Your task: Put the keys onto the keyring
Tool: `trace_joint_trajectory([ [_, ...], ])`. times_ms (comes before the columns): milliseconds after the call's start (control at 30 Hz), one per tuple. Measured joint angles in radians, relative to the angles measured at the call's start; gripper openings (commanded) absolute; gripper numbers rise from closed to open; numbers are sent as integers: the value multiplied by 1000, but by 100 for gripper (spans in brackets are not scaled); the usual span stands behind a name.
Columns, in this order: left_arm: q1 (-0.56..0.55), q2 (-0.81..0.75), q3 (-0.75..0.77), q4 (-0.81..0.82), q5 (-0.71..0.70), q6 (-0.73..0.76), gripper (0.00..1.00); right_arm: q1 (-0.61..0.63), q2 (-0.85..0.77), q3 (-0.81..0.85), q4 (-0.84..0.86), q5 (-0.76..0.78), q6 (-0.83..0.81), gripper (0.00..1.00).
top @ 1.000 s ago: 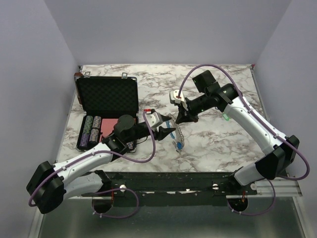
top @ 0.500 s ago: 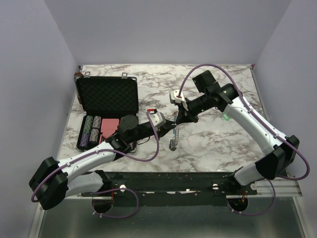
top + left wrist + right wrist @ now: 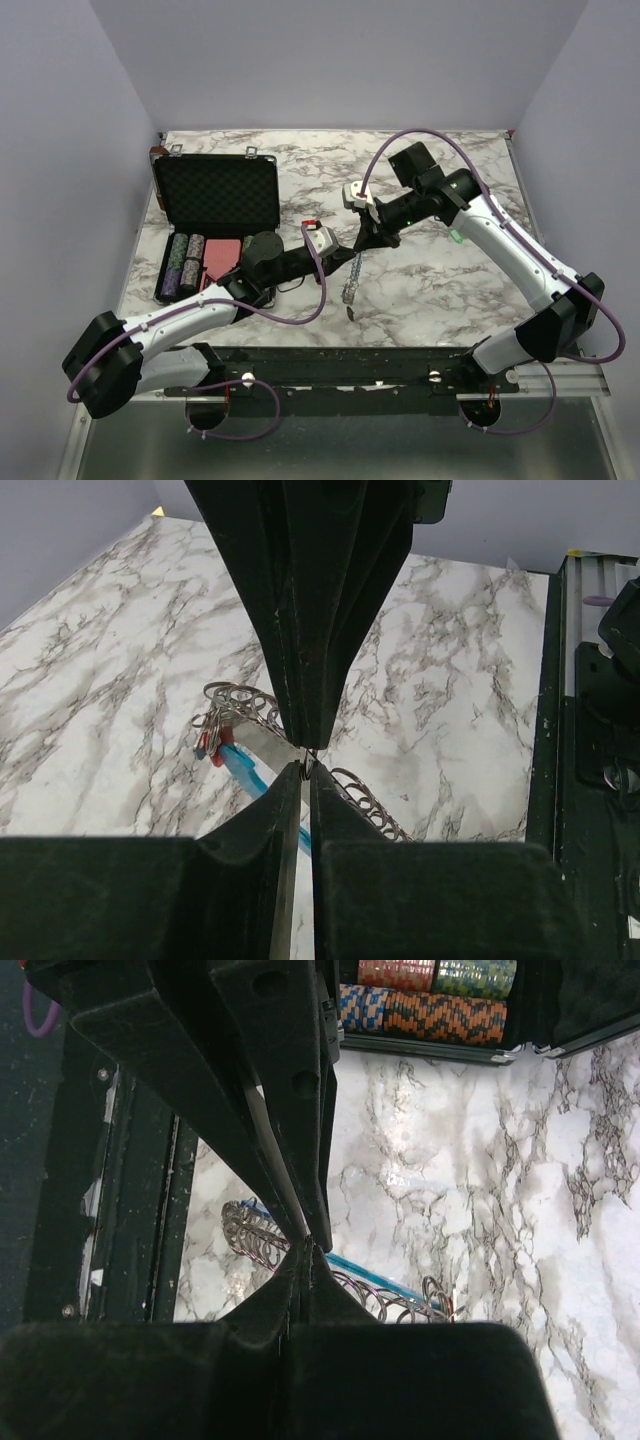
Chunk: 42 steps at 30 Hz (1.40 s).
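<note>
Step, as I'm judging it: you're working the two-handed pinch on the ring, pre-threading. L gripper is reaching in from the left w/ jaws showing only a thin slit. A sliver of grey metal is sitting right at its tips in the L wrist view, but I can't tell if it's actually clamping it. Keyring is hanging mid-table, just below where both tips are meeting, btwn the two arms. Can't tell if its lower end is touching the table. R gripper is coming in from the right, jaws fully together. I'm reading it as pinching the ring's thin wire, since the ring is dangling off that spot. Keys: a small bunch w/ a red head is sitting at one end of the coil; can't tell if they're on the loop or just touching it.

Next move, my guess: you're needing a firm L pinch on the wire beside the R one, then a spread of the loop's gap so a key hole can slide on. Tips are crowding each other, so alignment matters; thin wire may be prone to slipping.

Materials, L to R:
- Case is standing open: black, bumpy foam lining, hard shell, metal latches.
- Chips are lying in rows: round, striped edges.
- Ring is looking like thin grey springy wire coils plus a smooth blue strip, curved.
- Table is showing a flat, glossy white-grey marble pattern.
</note>
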<state>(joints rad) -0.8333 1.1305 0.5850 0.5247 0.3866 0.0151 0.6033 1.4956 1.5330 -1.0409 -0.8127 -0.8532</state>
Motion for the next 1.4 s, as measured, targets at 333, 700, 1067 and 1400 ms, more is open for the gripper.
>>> trace_joint_trajectory([
  [333, 0, 0, 0, -3, 2, 0, 18, 0, 0, -19, 1, -13, 1, 0],
  [700, -5, 3, 0, 1, 10, 0, 0, 0, 0, -19, 0, -16, 8, 0],
  [1067, -12, -28, -87, 79, -10, -2, 0, -22, 0, -31, 33, -56, 96, 51],
  [1400, -13, -76, -179, 164, -16, -41, 0, -109, -10, -89, -4, -216, -66, 56],
])
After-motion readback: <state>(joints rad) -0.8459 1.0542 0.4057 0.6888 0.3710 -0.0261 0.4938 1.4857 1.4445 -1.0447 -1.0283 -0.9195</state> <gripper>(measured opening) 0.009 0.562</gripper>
